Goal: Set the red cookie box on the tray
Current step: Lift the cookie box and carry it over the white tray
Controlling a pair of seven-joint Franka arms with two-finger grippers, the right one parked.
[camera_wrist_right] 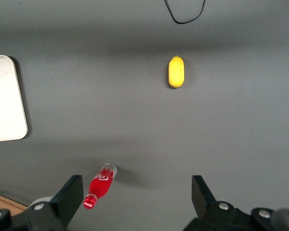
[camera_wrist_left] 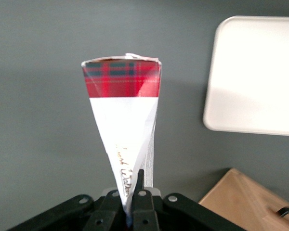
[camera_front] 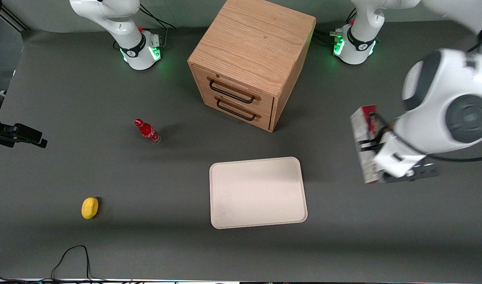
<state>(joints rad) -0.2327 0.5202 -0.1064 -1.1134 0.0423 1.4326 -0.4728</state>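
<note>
The red cookie box (camera_front: 365, 142) hangs in my left gripper (camera_front: 373, 146), lifted above the table at the working arm's end. In the left wrist view the box (camera_wrist_left: 125, 120) shows a red tartan end and a white face, pinched between the black fingers (camera_wrist_left: 143, 185) of the gripper (camera_wrist_left: 133, 202), which is shut on it. The cream-white tray (camera_front: 258, 192) lies flat on the table, nearer the front camera than the cabinet, apart from the box and toward the parked arm's end from it. The tray also shows in the left wrist view (camera_wrist_left: 253, 77) and the right wrist view (camera_wrist_right: 5, 101).
A wooden two-drawer cabinet (camera_front: 251, 59) stands at mid-table, its drawers facing the front camera. A small red bottle (camera_front: 147, 131) and a yellow lemon-like object (camera_front: 90, 207) lie toward the parked arm's end. A black cable (camera_front: 73, 258) loops at the front edge.
</note>
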